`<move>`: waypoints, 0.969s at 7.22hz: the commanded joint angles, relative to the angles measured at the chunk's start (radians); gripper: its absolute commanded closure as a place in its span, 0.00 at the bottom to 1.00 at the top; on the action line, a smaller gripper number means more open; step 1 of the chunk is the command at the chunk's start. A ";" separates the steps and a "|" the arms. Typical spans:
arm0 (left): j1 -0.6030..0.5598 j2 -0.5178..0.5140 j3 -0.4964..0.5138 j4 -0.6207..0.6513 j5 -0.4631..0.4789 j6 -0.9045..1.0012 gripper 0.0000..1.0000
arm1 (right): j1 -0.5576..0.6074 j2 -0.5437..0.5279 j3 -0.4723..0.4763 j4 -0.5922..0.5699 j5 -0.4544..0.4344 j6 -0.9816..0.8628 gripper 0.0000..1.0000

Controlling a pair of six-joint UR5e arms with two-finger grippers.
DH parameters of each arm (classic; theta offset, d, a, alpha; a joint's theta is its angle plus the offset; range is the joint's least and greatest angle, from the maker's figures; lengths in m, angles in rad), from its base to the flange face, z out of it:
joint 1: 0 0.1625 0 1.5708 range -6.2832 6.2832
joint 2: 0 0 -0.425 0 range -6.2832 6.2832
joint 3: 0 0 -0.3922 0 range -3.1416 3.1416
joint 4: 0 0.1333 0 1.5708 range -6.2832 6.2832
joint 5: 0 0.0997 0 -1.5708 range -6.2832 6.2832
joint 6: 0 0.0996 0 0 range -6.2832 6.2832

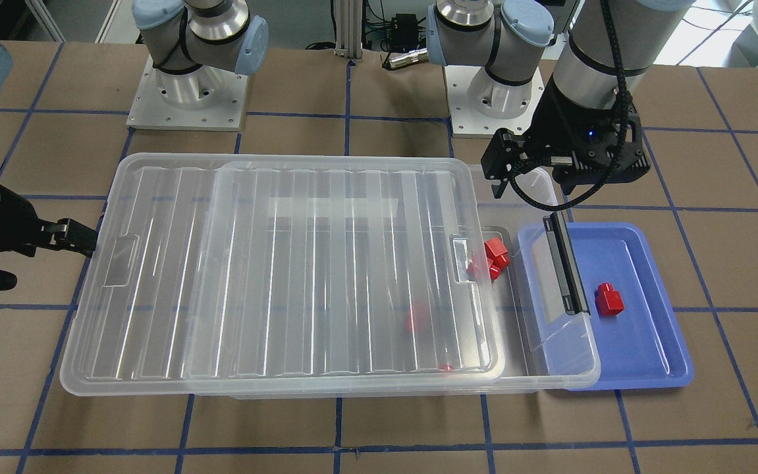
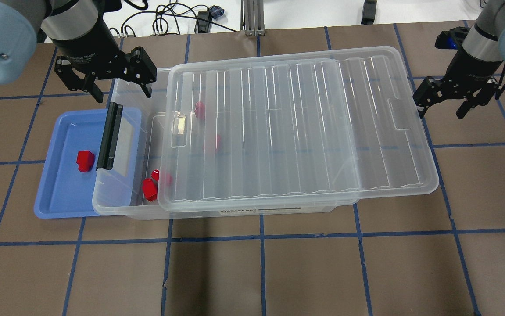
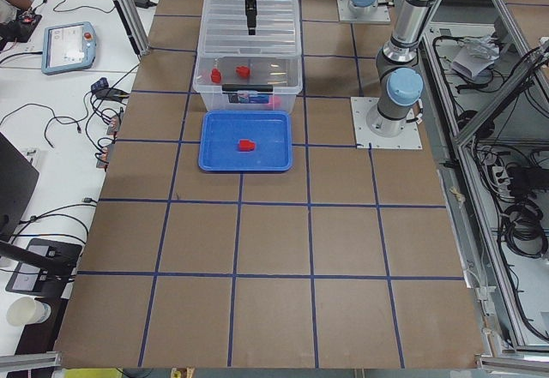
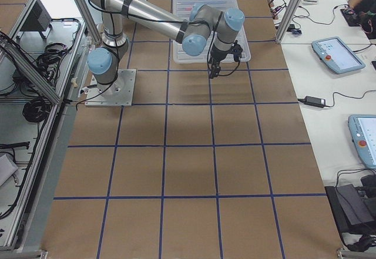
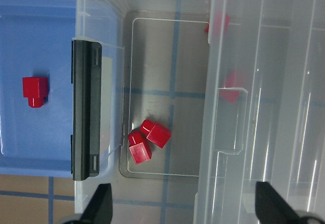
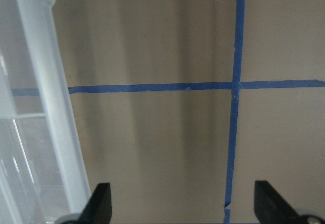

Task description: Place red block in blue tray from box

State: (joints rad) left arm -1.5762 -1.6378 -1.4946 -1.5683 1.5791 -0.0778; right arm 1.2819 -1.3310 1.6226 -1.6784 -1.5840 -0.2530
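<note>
One red block (image 2: 85, 160) lies in the blue tray (image 2: 59, 193), also seen in the front view (image 1: 609, 299) and the left wrist view (image 5: 34, 90). The clear box (image 2: 116, 206) overlaps the tray's edge with its black handle (image 2: 109, 137). Its lid (image 2: 296, 131) is slid toward my right, leaving the left end uncovered. Red blocks (image 2: 150, 188) lie together in that uncovered end (image 5: 150, 140); others (image 2: 215, 142) show dimly under the lid. My left gripper (image 2: 103, 81) is open and empty above the box's far left corner. My right gripper (image 2: 441, 109) is open and empty beside the lid's right end.
The brown table (image 2: 261, 272) has blue tape grid lines. The tray (image 1: 655, 342) sits at the box's left end. Both arm bases (image 1: 188, 99) stand at the robot's edge of the table. The right wrist view shows bare table (image 6: 177, 148) beside the lid's edge (image 6: 45, 82).
</note>
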 commanded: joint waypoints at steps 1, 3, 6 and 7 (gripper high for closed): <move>0.001 -0.001 0.002 -0.004 0.007 0.000 0.00 | 0.049 -0.001 0.000 0.000 0.004 0.076 0.00; 0.001 0.006 -0.001 -0.004 0.007 0.000 0.00 | 0.105 0.001 0.000 -0.001 0.021 0.170 0.00; 0.001 -0.002 0.002 -0.001 -0.007 0.000 0.00 | 0.171 0.003 0.000 -0.007 0.022 0.250 0.00; 0.001 0.007 -0.001 0.001 0.005 0.004 0.00 | 0.172 0.003 -0.001 -0.007 0.022 0.256 0.00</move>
State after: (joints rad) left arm -1.5754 -1.6343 -1.4934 -1.5699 1.5794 -0.0771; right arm 1.4413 -1.3290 1.6227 -1.6841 -1.5624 -0.0131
